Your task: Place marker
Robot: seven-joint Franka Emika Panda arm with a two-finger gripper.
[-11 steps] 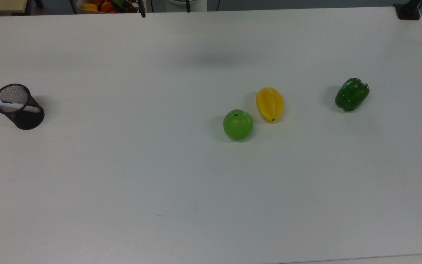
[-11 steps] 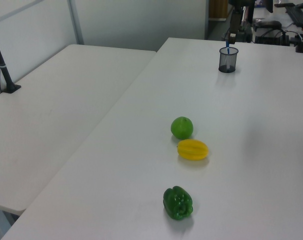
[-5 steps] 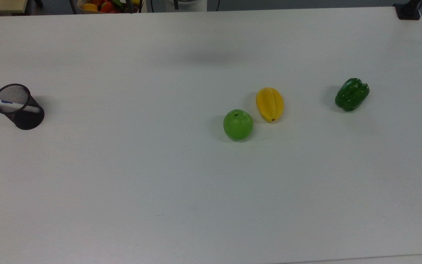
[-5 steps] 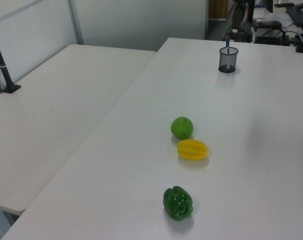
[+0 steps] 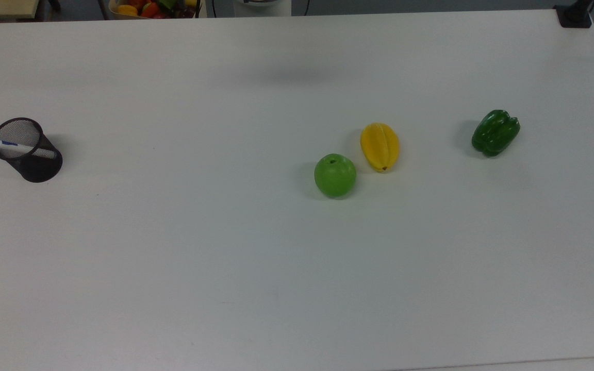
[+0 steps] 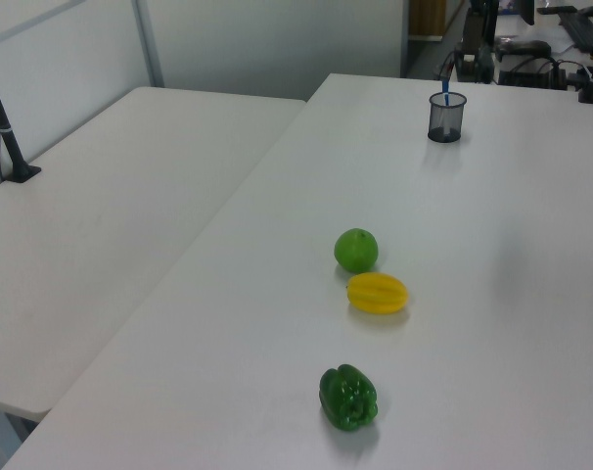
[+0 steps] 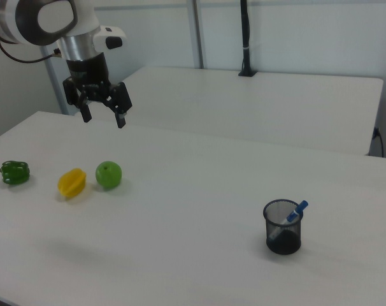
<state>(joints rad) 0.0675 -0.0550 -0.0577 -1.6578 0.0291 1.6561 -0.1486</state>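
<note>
White table (image 5: 276,283) carries all items. Marker (image 5: 5,145) leans in black mesh cup (image 5: 34,159), blue cap over the rim: placement looks done. Gripper (image 7: 104,113) hangs high above the fruit end, fingers apart, empty. Next move, likely: retreat only. Marker body white, blue label band.

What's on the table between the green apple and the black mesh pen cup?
Nothing: in the top view the white table is bare between the round green apple and the black mesh pen cup holding the blue-capped white marker.
</note>
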